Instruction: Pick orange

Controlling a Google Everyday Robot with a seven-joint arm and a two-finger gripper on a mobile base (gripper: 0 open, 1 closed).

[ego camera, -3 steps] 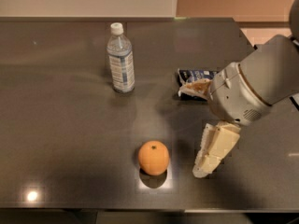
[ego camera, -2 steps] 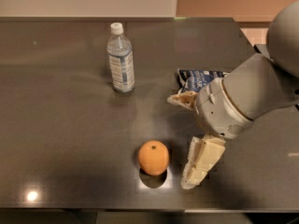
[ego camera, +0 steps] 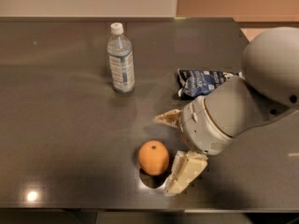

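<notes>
The orange (ego camera: 153, 157) is a small round fruit with a dark stem dot, resting on the dark table (ego camera: 60, 139) near its front edge. My gripper (ego camera: 164, 154) is open, just right of the orange. One cream finger (ego camera: 167, 118) points left behind the orange, and the other finger (ego camera: 184, 174) lies right beside its near-right side. The orange sits at the mouth of the open jaws, not gripped. The grey wrist and arm (ego camera: 224, 118) reach in from the right.
A clear plastic water bottle (ego camera: 120, 59) with a white cap stands upright at the back left of centre. A dark blue snack bag (ego camera: 203, 81) lies behind the arm at the right. The table's front edge runs just below the orange.
The gripper has moved left and nearer to the orange, from well to its right to right beside it, with its fingers now on either side of the orange. The orange and the bottle have not moved.
</notes>
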